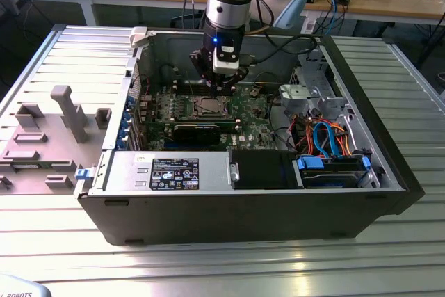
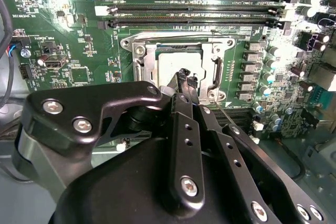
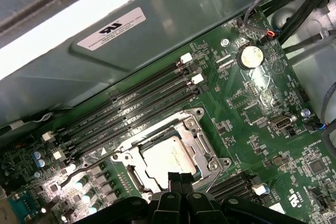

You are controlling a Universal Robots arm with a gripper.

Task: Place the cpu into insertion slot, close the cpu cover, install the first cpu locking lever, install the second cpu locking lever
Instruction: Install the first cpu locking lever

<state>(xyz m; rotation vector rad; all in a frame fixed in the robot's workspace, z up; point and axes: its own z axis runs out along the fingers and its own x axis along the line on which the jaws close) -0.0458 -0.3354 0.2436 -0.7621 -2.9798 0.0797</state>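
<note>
1. The gripper (image 2: 185,78) (image 3: 181,178) has its jaws closed. The two black fingers (image 2: 178,124) meet at the tips, and nothing shows between them.
2. In both wrist views the tips are at the edge of the insertion slot (image 2: 176,40) (image 3: 197,115). I cannot tell whether they touch the metal.
3. The cpu (image 2: 176,62) (image 3: 167,156) lies flat inside the slot with its silvery-grey top facing up, just beyond the fingertips.
4. The cpu cover (image 2: 149,64) (image 3: 197,142) lies down around the chip, whose top shows through its square window.
5. A thin wire lever (image 2: 223,113) (image 3: 215,178) slants along one side of the socket, just beside the fingers. A second wire lever (image 3: 86,169) runs along the opposite side. I cannot tell whether either is latched.
6. The green circuit board (image 2: 79,51) (image 3: 252,114) surrounds the socket. Long black memory slots (image 2: 194,9) (image 3: 136,100) lie in a row near one side of it, and a round coin battery (image 3: 251,56) sits farther off.
7. In the exterior view the gripper (image 1: 221,83) reaches down into an open computer case (image 1: 243,220), just behind the cpu (image 1: 208,107). A long black card (image 1: 201,130) lies in front of the socket.
8. Blue and orange cables (image 1: 327,137) fill the case toward the exterior view's right. The case rests on a slatted metal table (image 1: 208,262).
</note>
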